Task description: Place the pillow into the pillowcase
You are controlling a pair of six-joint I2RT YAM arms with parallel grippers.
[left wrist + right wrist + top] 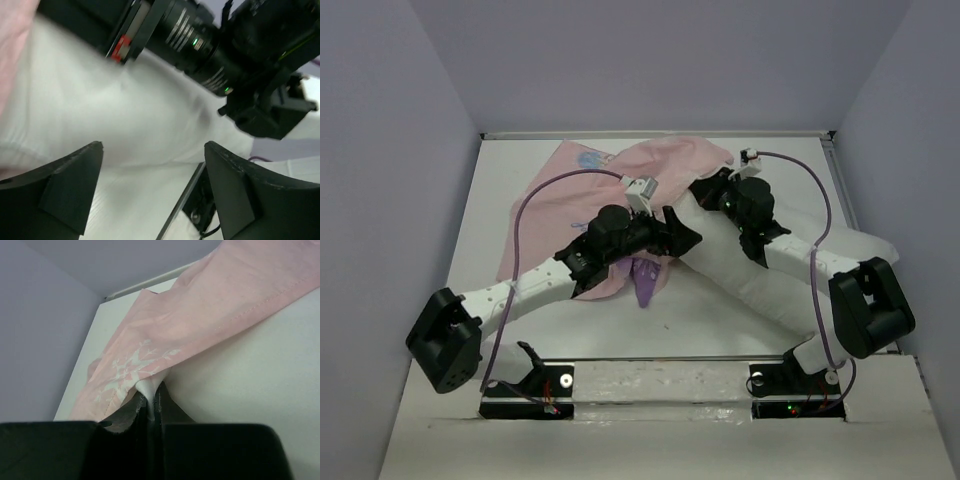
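Note:
The white pillow [760,285] lies slantwise from the table's middle to the right front. The pink pillowcase [620,175] is bunched over its far end, with a purple fold hanging near the left arm. My right gripper [705,188] is at that far end. In the right wrist view it [150,390] is shut on a pinch of white pillow fabric just under the pillowcase's snowflake hem [210,305], with the pillow [250,375] to the right. My left gripper [685,232] is open beside the pillow. In its wrist view it [152,147] is empty, facing the pillow [125,110], with the pillowcase [12,40] at the upper left.
The right arm's black wrist [210,45] crosses just above the pillow in the left wrist view. Lavender walls [400,200] close in the white table [520,170] on three sides. Purple cables [535,200] loop over both arms. The arm bases [525,385] sit at the near edge.

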